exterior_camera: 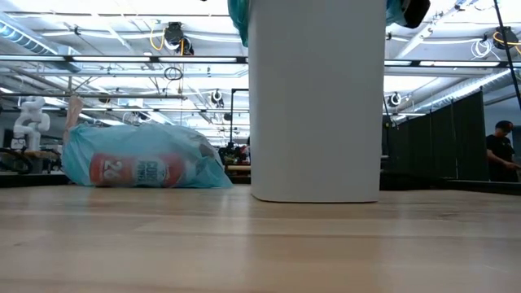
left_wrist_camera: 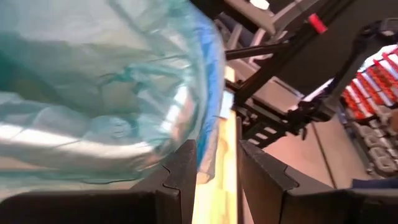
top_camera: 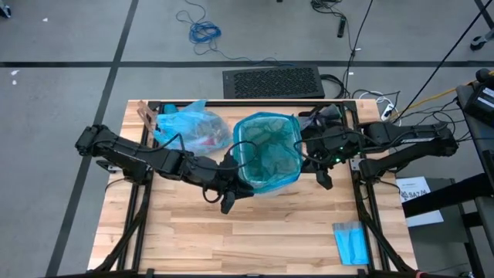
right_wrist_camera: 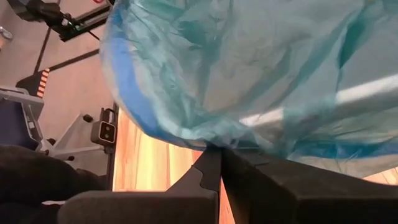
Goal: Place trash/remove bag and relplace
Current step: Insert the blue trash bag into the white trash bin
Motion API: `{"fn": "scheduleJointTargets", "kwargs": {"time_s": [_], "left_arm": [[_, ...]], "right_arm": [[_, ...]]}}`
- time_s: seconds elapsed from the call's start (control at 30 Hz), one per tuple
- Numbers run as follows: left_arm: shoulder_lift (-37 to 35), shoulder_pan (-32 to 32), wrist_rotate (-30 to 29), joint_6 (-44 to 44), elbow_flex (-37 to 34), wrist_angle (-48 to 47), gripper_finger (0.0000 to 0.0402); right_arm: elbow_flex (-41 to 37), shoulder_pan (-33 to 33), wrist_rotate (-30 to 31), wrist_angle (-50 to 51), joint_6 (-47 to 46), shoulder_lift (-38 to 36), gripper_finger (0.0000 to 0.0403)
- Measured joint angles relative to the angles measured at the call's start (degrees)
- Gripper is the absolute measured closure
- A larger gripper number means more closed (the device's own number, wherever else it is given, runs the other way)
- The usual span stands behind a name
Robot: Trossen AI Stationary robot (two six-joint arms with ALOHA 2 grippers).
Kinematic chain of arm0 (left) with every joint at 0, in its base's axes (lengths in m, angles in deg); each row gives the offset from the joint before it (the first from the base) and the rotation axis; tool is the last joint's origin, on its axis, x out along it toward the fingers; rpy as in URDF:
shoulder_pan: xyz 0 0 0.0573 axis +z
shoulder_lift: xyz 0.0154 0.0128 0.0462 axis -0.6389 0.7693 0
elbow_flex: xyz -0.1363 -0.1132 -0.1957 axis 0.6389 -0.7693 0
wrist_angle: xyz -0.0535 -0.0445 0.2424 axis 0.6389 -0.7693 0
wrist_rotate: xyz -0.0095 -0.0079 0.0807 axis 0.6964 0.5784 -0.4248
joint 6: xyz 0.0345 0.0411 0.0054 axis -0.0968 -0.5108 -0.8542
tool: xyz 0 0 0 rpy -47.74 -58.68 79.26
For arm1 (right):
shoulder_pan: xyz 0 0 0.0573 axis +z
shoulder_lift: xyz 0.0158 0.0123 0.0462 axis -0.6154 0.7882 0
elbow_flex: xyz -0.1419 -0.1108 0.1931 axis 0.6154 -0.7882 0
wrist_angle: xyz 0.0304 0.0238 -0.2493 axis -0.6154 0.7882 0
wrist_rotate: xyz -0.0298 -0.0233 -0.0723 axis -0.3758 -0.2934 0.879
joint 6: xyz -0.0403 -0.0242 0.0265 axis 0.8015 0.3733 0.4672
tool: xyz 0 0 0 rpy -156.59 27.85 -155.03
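A white bin stands mid-table, lined with a teal-green bag whose bluish edge is folded out over the rim. To its left, a filled light-blue bag lies on its side on the table, and a red-and-white bottle shows through it. My left gripper is only slightly open at the bin's near-left rim. In the left wrist view its fingers stand either side of the liner's hanging edge. My right gripper is shut on the liner at the bin's right rim. My right gripper pinches the teal-green bag's folded-over edge between its two fingertips, coming from the table's right side at the bin's right rim. The plastic spreads away from the fingers over the bin. I cannot tell whether it holds one layer or several.
A small flat folded blue sheet lies near the table's near-right corner. A brown scrap sticks up beside the filled bag at the far-left. Bare wood stretches in front of the bin. A person stands in the room beyond.
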State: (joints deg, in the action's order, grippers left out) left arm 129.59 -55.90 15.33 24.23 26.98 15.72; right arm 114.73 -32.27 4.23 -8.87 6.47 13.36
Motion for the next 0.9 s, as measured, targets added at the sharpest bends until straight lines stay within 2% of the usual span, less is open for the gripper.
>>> {"fn": "scheduleJointTargets", "kwargs": {"time_s": [0.3, 0.63, 0.9], "left_arm": [[0.9, 0.0, -1.5, -0.5, 0.0, -2.6, 0.0288], [2.2, 0.0, -3.5, -0.3, 0.0, -6.2, 0.0288], [2.2, 0.0, -8.1, -1.2, 0.0, -7.0, 0.0288]], "right_arm": [[0.0, 0.0, 0.6, -0.4, 1.3, 3.2, 0.0403], [-0.1, 0.0, 3.1, 1.3, 1.3, 3.3, 0.0403], [-4.9, -0.1, 4.3, -0.4, -0.9, 3.3, 0.0403]]}}
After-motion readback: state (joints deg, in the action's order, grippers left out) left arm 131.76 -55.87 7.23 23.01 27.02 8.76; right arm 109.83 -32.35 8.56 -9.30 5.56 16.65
